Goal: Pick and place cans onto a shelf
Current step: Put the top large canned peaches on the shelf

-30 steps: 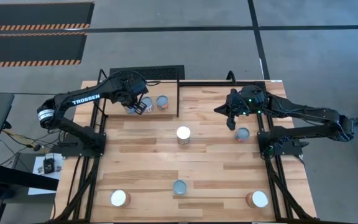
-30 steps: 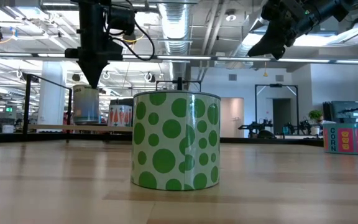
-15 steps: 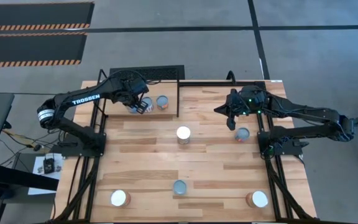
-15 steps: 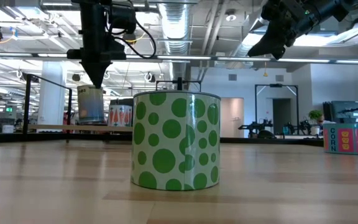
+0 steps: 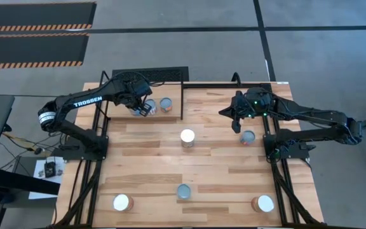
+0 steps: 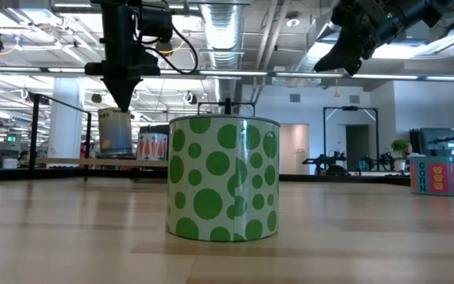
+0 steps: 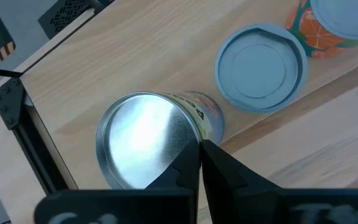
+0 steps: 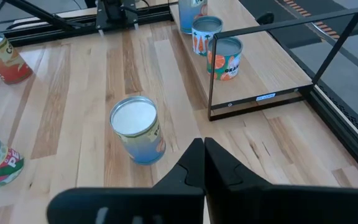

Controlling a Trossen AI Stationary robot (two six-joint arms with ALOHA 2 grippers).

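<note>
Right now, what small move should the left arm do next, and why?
Probably lift the left end effector straight up. Its fingers are shut and hold nothing, just above the silver-topped round can, which already stands on the small light-wood shelf beside a bluish-grey-topped can. Rising first should avoid bumping either can.

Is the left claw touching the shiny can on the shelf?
Cannot tell. In the left wrist view the shut left gripper overlaps the silver-topped can at its rim, on the shelf, but no view shows contact or a gap plainly.
</note>
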